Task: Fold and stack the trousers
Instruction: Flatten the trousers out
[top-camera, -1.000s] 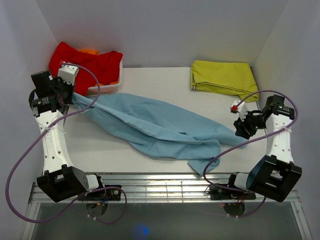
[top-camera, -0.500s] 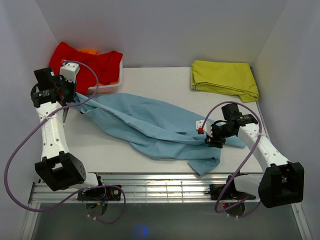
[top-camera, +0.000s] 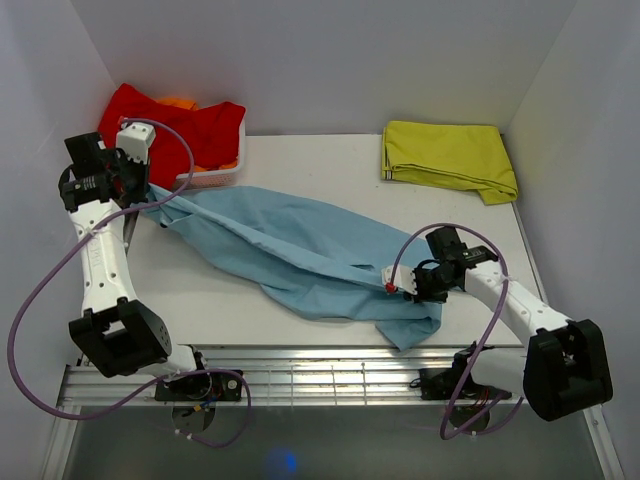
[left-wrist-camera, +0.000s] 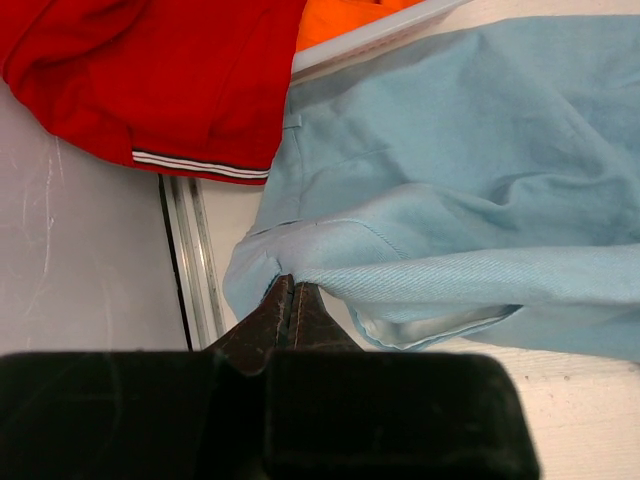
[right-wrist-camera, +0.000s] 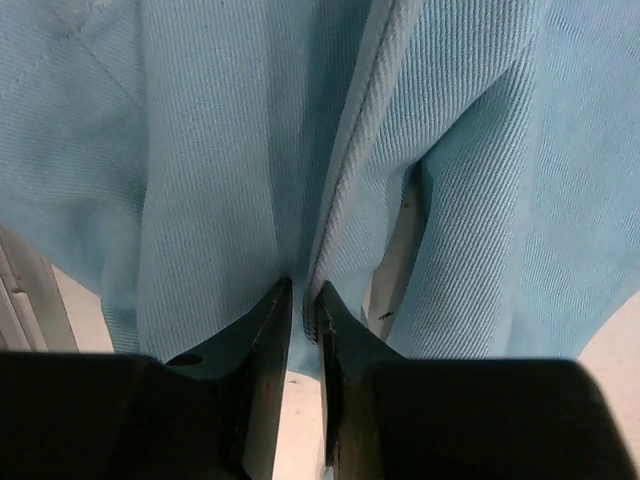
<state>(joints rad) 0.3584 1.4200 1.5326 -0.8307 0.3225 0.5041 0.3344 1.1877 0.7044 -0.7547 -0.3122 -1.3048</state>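
Diagonally across the white table (top-camera: 330, 160), light blue trousers (top-camera: 300, 245), rumpled and unfolded, from the far left corner to the near right edge. At the far left end, cloth raised off the surface and pinched in the left gripper (left-wrist-camera: 290, 292), tips pressed tight together on a hemmed edge. Down on the near right part, the right gripper (right-wrist-camera: 302, 292), jaws narrow, with a seam ridge of the trousers caught between the tips. Just behind the left gripper, a red garment (top-camera: 170, 125) heaped over a white tray (top-camera: 215, 180) with something orange inside. Well apart at the far right corner, a folded yellow-green cloth (top-camera: 445, 155).
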